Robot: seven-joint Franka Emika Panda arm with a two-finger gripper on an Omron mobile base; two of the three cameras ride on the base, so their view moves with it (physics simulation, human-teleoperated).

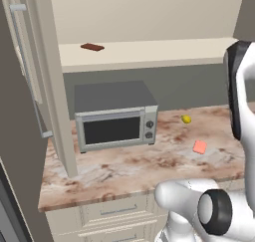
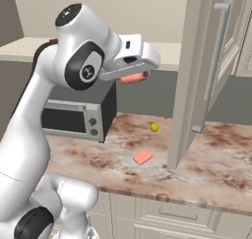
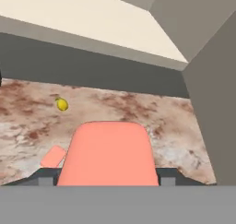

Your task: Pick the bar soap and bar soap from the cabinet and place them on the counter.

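My gripper [image 2: 135, 77] is shut on one salmon-pink bar soap [image 2: 134, 78] and holds it in the air above the counter [image 2: 221, 159], just below the level of the cabinet shelf. In the hand view this bar soap [image 3: 108, 154] sits large between the fingertips [image 3: 168, 177]. A second bar soap [image 1: 199, 147] [image 2: 142, 157] [image 3: 53, 156] lies flat on the marbled counter [image 1: 124, 171], right of the microwave. The cabinet [image 1: 149, 52] stands open, its beige shelf bare but for a dark slab.
A silver microwave [image 1: 115, 116] [image 2: 78, 115] stands on the counter at the left. A small yellow ball [image 1: 186, 119] [image 2: 154, 127] [image 3: 61, 104] rests near the back wall. A dark brown slab [image 1: 92, 47] lies on the shelf. Open cabinet doors [image 1: 25, 61] [image 2: 202, 61] hang over the counter on both sides.
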